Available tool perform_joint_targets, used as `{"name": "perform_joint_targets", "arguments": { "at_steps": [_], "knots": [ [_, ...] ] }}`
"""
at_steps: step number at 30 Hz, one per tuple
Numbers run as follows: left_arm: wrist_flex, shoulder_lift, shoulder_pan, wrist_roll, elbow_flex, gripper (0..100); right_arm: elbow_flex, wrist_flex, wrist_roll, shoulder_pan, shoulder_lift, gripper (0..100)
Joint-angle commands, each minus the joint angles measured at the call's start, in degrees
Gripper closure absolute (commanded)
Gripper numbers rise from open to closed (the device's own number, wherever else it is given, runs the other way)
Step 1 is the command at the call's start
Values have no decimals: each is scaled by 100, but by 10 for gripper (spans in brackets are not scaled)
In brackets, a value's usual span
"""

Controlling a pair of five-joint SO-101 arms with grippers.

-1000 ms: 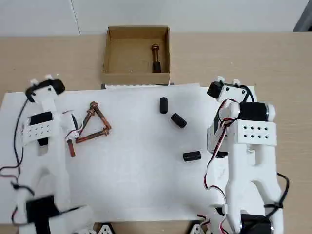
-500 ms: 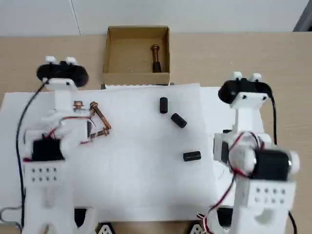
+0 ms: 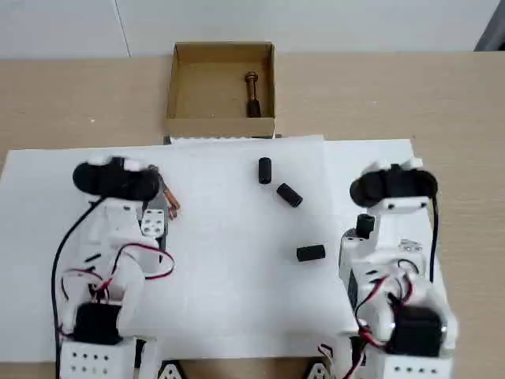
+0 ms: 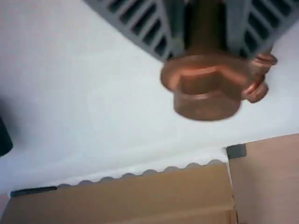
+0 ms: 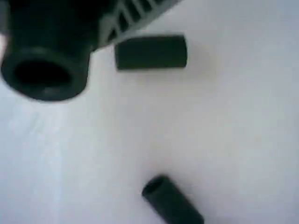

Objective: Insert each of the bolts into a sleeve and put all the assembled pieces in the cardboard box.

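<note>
My left gripper (image 4: 205, 28) is shut on a copper bolt (image 4: 203, 88), whose hex head points away from the grey jaws. It hangs above the white paper, close to the cardboard box (image 3: 223, 118). More copper bolts (image 3: 170, 204) peek out beside the left arm. My right gripper (image 5: 60, 18) is shut on a black sleeve (image 5: 46, 71), whose open bore faces the camera. In the high view this sleeve (image 3: 364, 225) is at the right arm's front. Three loose sleeves (image 3: 264, 170) (image 3: 289, 195) (image 3: 311, 253) lie mid-paper. One assembled piece (image 3: 252, 93) lies in the box.
White paper (image 3: 237, 300) covers the table in front of the box, with a scalloped far edge (image 4: 140, 170). Two loose sleeves (image 5: 150, 52) (image 5: 172, 200) lie below the right gripper. Bare wooden table (image 3: 394, 87) lies on both sides of the box.
Both arms have lifted off the paper and drawn back toward the front edge. The left arm now covers most of the bolt pile. The loose sleeves have stayed put.
</note>
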Motion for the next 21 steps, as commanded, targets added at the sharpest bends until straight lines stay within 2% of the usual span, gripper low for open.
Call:
{"name": "perform_joint_targets", "arguments": {
  "at_steps": [1,6,13,21],
  "knots": [
    [-211,-633,26,44,259,995,826,-787,26,-4,-655,995],
    [-255,-1152,105,914,620,995,1785,-1473,26,-391,-1314,995],
    [-440,-1776,1108,2453,919,995,2708,-2334,44,-1569,-2070,995],
    [-1336,-2215,1371,2602,1508,995,3402,-2993,70,-2905,-2598,995]
  ]
}}
